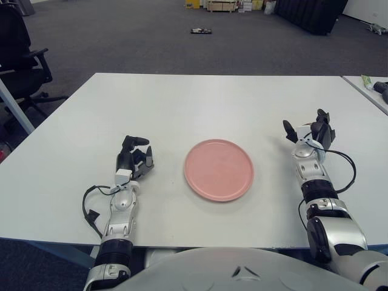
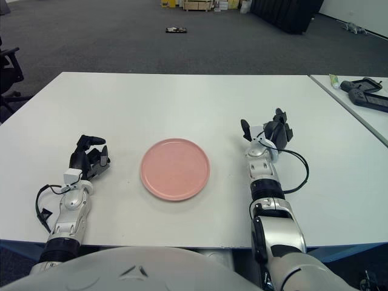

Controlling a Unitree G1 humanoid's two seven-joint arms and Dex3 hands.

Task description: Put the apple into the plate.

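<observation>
The white table point(image 1: 200, 103) lies broad and bare around the round, smooth pink plate point(image 1: 219, 169), which sits near the front edge. At the plate's 3 o'clock the right hand point(image 1: 308, 130) shows with fingers spread; whether it holds anything cannot be told, and no apple shows. At 9 o'clock the left hand point(image 1: 134, 156) shows, fingers curled, holding nothing.

You see the plate point(image 1: 219, 169) at the centre of the frame, on the table point(image 1: 194, 103). The left hand point(image 1: 134, 159) shows to its left, the right hand point(image 1: 308, 131) to its right, slightly higher. An office chair point(image 1: 21, 57) stands at upper left.
</observation>
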